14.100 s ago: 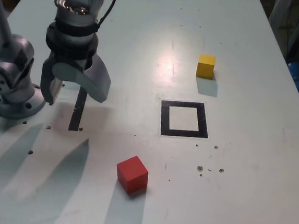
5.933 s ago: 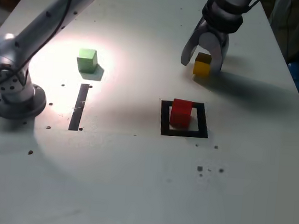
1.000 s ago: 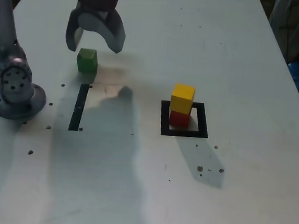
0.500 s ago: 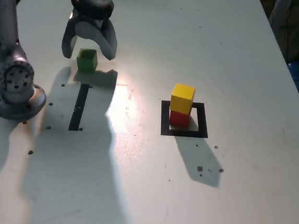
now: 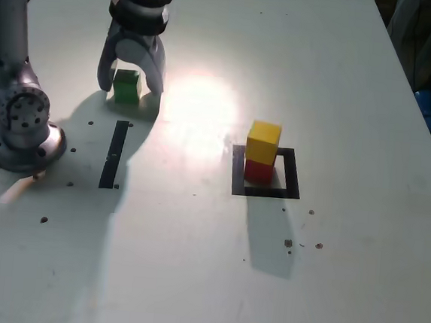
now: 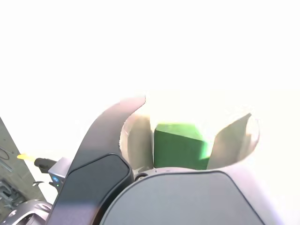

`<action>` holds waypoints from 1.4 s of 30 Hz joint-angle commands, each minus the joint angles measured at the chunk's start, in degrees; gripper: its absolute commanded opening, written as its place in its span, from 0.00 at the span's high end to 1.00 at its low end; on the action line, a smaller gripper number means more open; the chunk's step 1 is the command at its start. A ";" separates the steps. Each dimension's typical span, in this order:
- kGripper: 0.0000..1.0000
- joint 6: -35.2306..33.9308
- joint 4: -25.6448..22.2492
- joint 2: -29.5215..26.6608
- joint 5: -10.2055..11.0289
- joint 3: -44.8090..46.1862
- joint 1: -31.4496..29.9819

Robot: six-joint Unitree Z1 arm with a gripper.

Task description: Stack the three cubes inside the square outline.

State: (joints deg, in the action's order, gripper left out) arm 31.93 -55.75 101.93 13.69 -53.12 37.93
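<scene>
Yellow cube (image 5: 263,141) atop red cube (image 5: 257,170)

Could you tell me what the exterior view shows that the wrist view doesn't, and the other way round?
Only the exterior view shows the yellow cube stacked on the red cube inside the square outline, plus the black strip and the arm's base. Only the wrist view shows, close up, the green cube sitting between the fingers. Both show the green cube and the gripper open around it.
</scene>
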 commanded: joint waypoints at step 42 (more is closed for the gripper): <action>0.71 -12.86 -29.31 4.88 -4.70 -35.04 -30.35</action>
State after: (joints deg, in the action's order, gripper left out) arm 19.39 -84.55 106.24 9.16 -87.17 8.34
